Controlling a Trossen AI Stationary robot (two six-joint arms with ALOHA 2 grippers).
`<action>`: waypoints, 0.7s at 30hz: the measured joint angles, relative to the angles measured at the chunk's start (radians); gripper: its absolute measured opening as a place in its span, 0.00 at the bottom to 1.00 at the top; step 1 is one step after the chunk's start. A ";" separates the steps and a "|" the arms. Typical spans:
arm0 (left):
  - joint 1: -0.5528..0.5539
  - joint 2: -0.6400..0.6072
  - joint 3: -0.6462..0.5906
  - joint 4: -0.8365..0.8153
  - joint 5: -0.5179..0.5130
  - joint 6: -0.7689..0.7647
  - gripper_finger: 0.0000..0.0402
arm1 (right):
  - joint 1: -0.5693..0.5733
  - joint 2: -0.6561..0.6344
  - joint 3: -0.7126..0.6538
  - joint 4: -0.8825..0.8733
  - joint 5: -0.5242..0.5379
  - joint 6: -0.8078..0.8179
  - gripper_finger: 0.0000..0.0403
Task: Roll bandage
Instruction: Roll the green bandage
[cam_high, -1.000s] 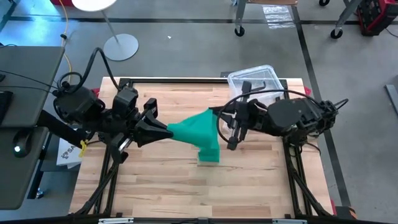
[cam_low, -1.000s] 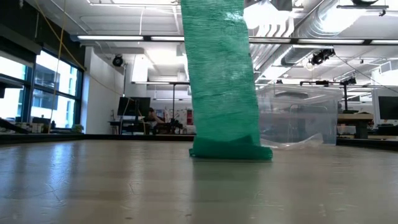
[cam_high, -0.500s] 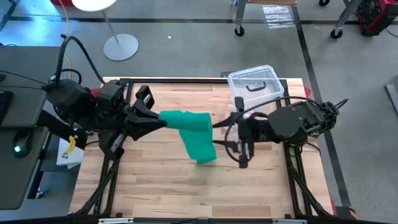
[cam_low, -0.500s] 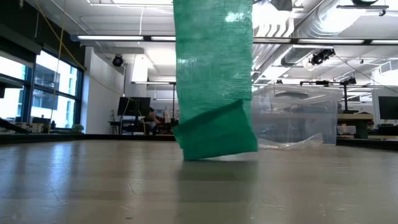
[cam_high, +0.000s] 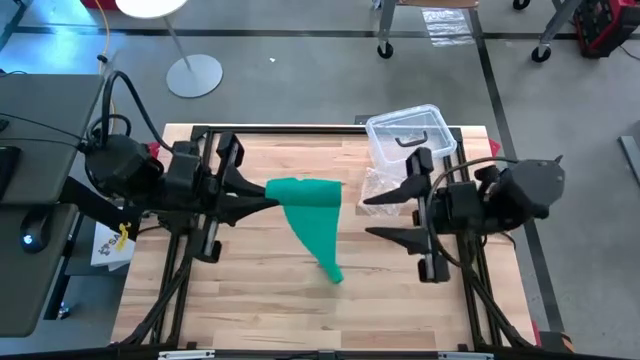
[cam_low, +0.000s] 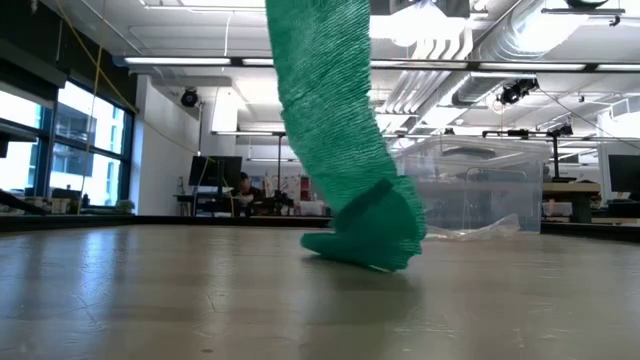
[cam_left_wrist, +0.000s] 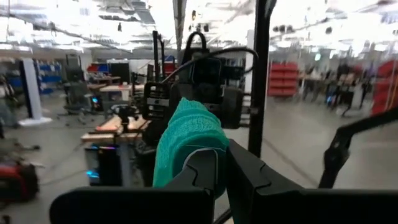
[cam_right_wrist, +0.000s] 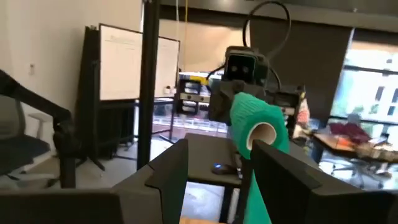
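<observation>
Your bandage (cam_high: 312, 215) is over the middle of the worktop (cam_high: 250, 300): a green roll held up in the air, with a loose tail hanging down from it and twisting toward the near side, so that its crumpled end rests on the wood. In the low view that tail (cam_low: 335, 150) comes down from above as a broad green band and folds into a small heap on the surface.

Your left tool (cam_high: 268, 198) has its fingers clamped tight on the rolled end, on the side toward the left arm; the left wrist view shows the green roll (cam_left_wrist: 186, 140) pinched right at the two dark fingertips.

Your right tool (cam_high: 368, 215) stands apart from the bandage, its fingers spread and nothing between them. In the right wrist view you look between them at the roll's pale core (cam_right_wrist: 264, 134).

A clear plastic box with a black handle (cam_high: 410, 138) sits at the far right corner of the worktop, with crinkly clear plastic (cam_high: 378, 183) just beside it.
</observation>
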 joint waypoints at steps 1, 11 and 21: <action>0.000 0.000 0.000 -0.005 0.000 0.016 0.03 | -0.004 0.001 0.000 -0.001 -0.001 0.016 0.42; 0.000 0.000 0.000 -0.017 0.005 0.020 0.03 | -0.020 0.010 0.000 -0.001 0.176 -0.182 0.42; 0.001 0.001 0.000 -0.017 0.013 -0.039 0.03 | -0.083 0.037 0.000 -0.021 0.096 -0.233 0.42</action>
